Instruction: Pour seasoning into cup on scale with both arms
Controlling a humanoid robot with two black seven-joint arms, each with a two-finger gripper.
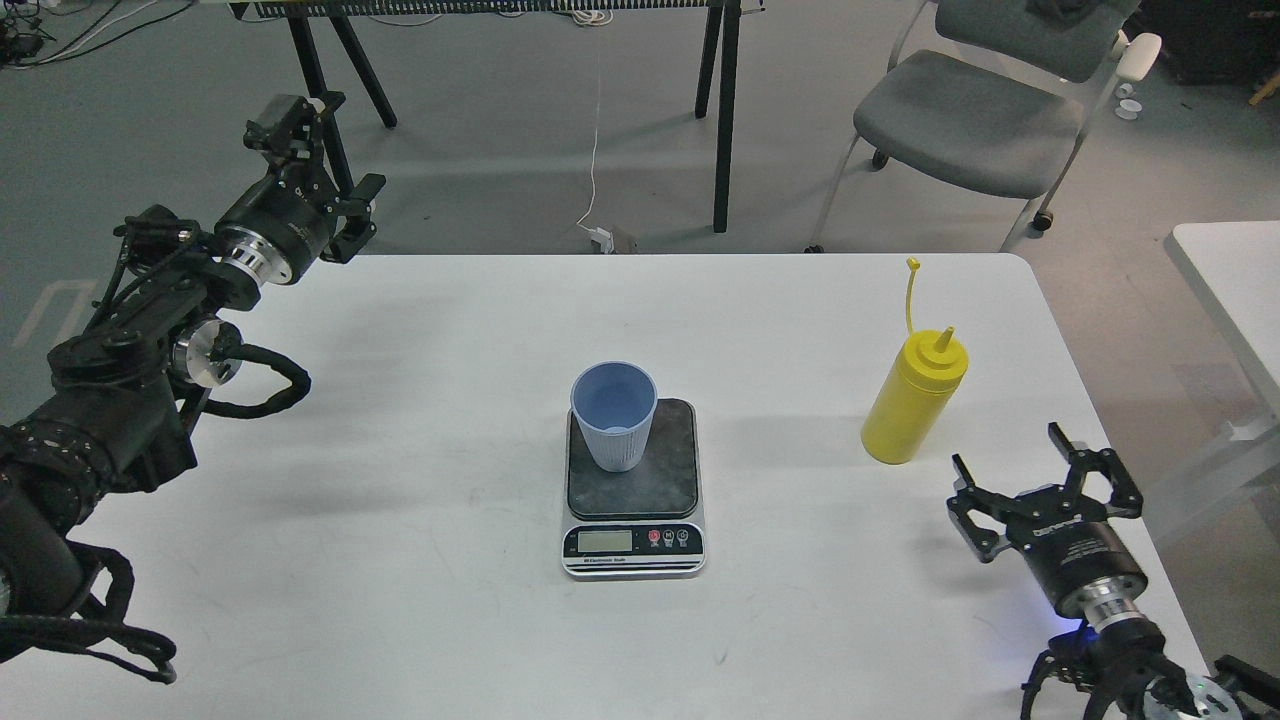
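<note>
The yellow seasoning bottle [912,402] stands upright on the white table [400,420], right of centre, with its cap strap sticking up. The light-blue cup [613,415] stands on the scale [672,470] at the table's middle, on the left part of the dark platform. My right gripper [1005,450] is open and empty, just in front and to the right of the bottle and clear of it. My left gripper [328,150] is open and empty, raised past the far left corner of the table.
A grey chair [960,120] and black table legs [725,120] stand on the floor behind the table. A white cable [595,140] hangs down to a plug there. A second white table [1235,290] is at the right edge.
</note>
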